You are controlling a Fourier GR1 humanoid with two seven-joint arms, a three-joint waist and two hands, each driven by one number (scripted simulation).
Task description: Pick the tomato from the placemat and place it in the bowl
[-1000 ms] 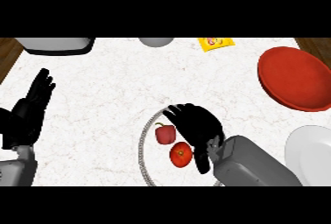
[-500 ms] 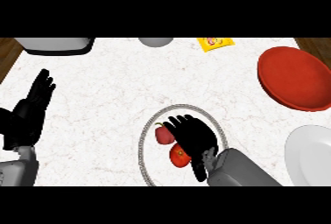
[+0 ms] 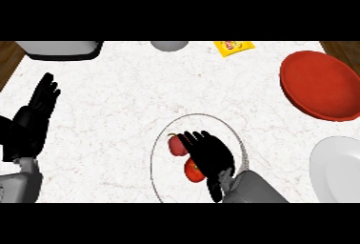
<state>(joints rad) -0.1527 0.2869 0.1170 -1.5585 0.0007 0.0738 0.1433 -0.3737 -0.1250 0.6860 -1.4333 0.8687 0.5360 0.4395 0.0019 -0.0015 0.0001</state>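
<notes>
While we look down at the white counter (image 3: pixel 112 119), we see our right hand (image 3: pixel 207 155) lying over the round placemat (image 3: pixel 158 157) with its thin grey rim. Its fingers are straight and spread out, not curled round anything. The tomato (image 3: pixel 192 171) sits on the placemat, and our palm covers its right side, so only its left part shows. A red pepper (image 3: pixel 175 145) lies just above the tomato on the same placemat, touching our fingertips or very close to them; we cannot tell which. Our left hand (image 3: pixel 35 119) rests by the left edge of the view, open, fingers pointing up. The red bowl (image 3: pixel 320 85) is far off at the upper right, well apart from the tomato. A white plate (image 3: pixel 341 167) lies below the bowl at the right edge. Along the far side of the counter we see a grey box thing (image 3: pixel 60 49), a small grey round thing (image 3: pixel 169 45), and a yellow packet (image 3: pixel 233 46).
</notes>
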